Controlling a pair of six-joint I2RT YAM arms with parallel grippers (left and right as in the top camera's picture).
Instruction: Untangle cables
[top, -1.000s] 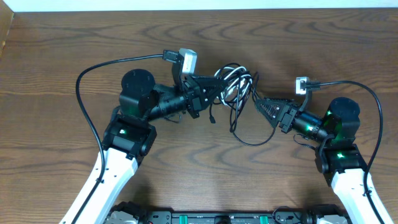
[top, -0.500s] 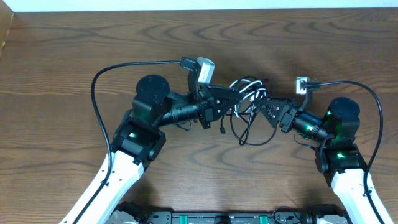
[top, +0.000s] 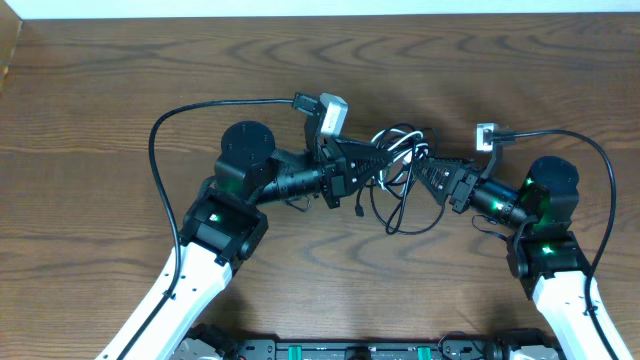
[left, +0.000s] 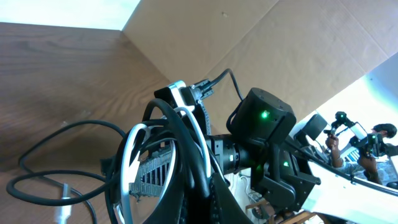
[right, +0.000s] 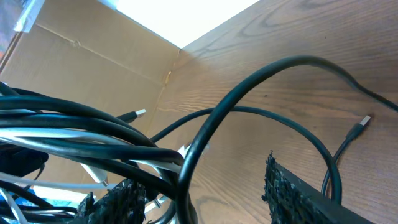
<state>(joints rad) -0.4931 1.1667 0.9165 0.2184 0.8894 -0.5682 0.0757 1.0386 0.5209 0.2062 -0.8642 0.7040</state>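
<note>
Wood backdrop (top: 100, 90) for tangled cables (top: 393, 139): pinched by closed left gripper (top: 377, 160) at nine o'clock, straddled by spread right gripper (top: 418, 168) at three.

Looked straight down from high above the table (top: 110, 90), left arm (top: 245, 165) and right arm (top: 550, 185) both in frame. Sat on the left wrist hard against the cables (left: 180, 149), faced across at the right arm. Rode the right wrist nearer still, aimed low along the tabletop, possibly toward the left arm, too blurred to tell. Shared in all three: that tangle at the centre.
</note>
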